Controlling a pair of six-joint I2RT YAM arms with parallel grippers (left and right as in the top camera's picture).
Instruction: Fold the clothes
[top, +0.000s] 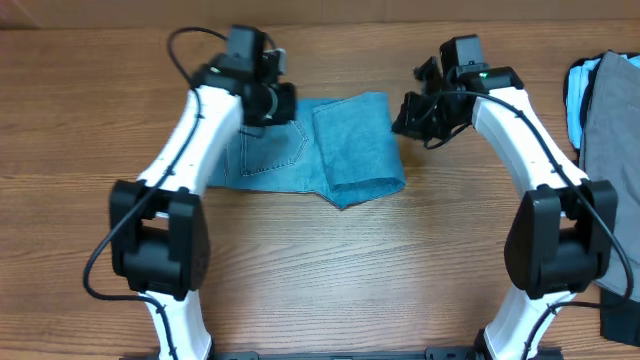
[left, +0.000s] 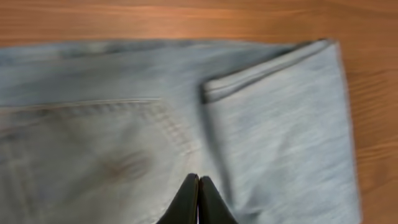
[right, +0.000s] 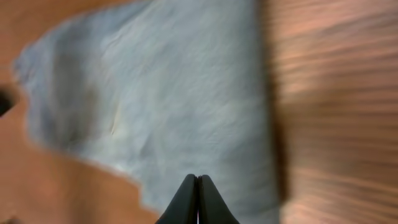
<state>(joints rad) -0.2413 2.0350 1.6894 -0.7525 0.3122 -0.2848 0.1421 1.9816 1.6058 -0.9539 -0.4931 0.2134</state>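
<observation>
Light-blue denim jeans (top: 345, 150) lie folded at the far middle of the brown wooden table (top: 350, 270), one stitched back pocket (top: 270, 150) showing. The left gripper (left: 199, 202) hangs over the pocket and the right gripper (right: 198, 202) is at the jeans' right edge. Both have jaws pressed together, holding nothing. A grey garment (top: 612, 100) on a pale-blue garment (top: 576, 100) sits far right.

The jeans (top: 330, 150) are seen as matt light-blue denim cloth with raised stitching at the pocket (left: 93, 155), and the grey garment (top: 612, 110) as soft matt cloth. The bench (top: 320, 280) is shown as smooth brown wood with streaked grain, while the left arm (top: 192, 130) and right arm (top: 520, 125) are cased in glossy white plastic with matt black joints
</observation>
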